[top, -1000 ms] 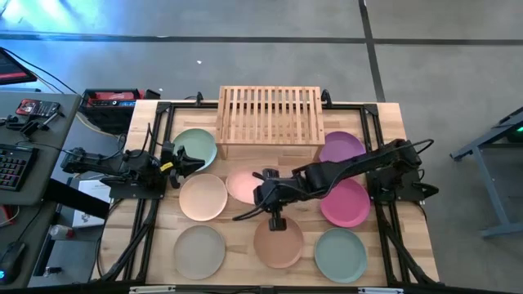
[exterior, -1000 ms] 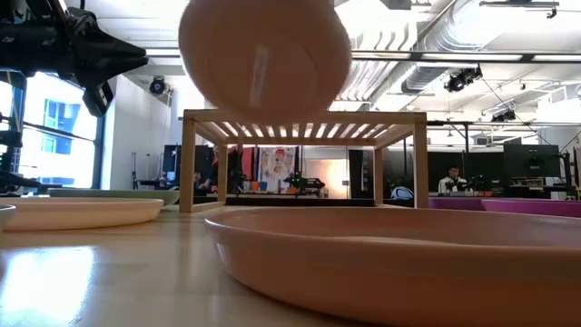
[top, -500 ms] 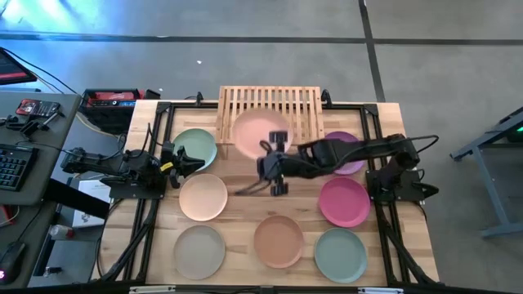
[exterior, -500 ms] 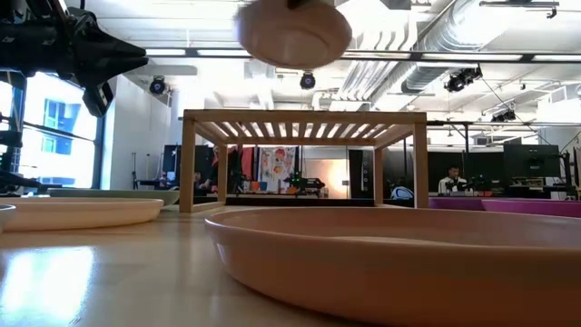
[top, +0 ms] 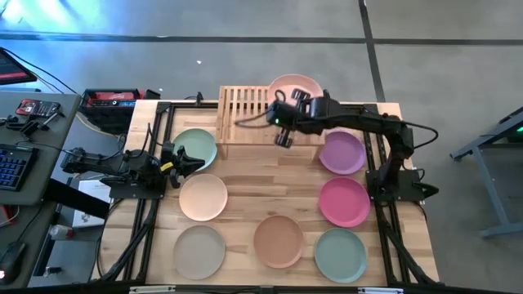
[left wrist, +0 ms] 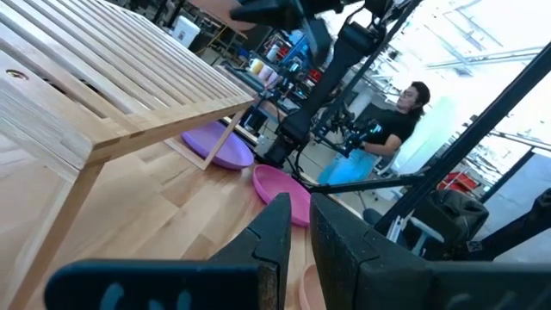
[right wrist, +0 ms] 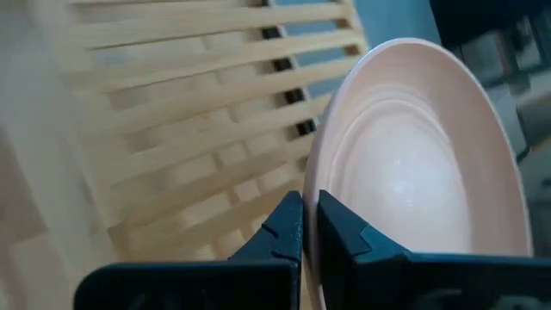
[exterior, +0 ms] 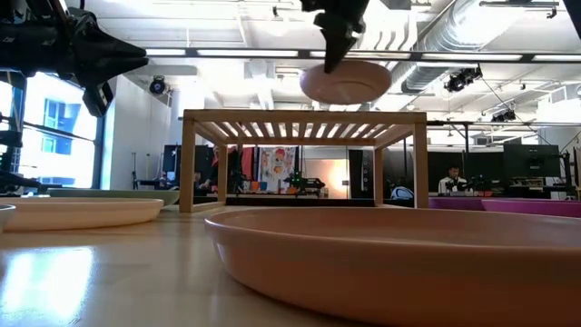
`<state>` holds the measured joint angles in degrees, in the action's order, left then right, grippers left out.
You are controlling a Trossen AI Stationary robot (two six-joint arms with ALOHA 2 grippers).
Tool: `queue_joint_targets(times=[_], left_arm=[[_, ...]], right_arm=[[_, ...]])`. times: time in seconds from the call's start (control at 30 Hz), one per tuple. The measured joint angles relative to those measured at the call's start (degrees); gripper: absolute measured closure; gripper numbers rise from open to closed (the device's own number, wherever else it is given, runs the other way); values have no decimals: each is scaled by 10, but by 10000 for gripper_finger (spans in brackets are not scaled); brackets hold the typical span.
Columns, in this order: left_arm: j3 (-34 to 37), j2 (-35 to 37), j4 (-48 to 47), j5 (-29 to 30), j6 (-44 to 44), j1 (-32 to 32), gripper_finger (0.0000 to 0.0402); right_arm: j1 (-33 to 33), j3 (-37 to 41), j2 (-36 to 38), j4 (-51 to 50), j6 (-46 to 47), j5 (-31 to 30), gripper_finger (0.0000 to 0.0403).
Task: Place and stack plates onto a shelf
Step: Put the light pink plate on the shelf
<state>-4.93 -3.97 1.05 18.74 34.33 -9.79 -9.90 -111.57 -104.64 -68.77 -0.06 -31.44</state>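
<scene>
your left gripper (top: 181, 159) waits by the green plate (top: 196, 147) at the table's left, fingers nearly together on nothing. rightward, the shelf (top: 245, 114) holds no plate yet. above its right half your right gripper (top: 282, 122) pinches the pink plate (top: 296, 86) by its rim. it looks light, stiff and smooth, so a rim pinch could let it swing; lower it level before letting go.
</scene>
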Motion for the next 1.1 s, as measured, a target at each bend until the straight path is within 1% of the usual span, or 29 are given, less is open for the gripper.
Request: queue_joint_targets(times=[0.13,0.23,0.3,0.43,0.6,0.87,0.97,1.1], left_arm=[[0,0,0,1,0,0,367],[0,0,0,2,0,0,367],[0,0,0,2,0,0,367],[0,0,0,2,0,0,367],[0,0,0,2,0,0,367],[0,0,0,1,0,0,367],[0,0,0,1,0,0,367],[0,0,1,1,0,0,367]], right_arm=[[-22,0,0,0,39,-1,403],[-25,0,0,0,66,1,403],[-22,0,0,-1,78,10,403],[-17,0,0,-3,106,51,403],[-18,0,0,-21,131,57,403],[-30,1,-12,-33,131,62,403],[-36,1,-18,-35,131,76,403],[-40,1,-25,-37,131,79,403]])
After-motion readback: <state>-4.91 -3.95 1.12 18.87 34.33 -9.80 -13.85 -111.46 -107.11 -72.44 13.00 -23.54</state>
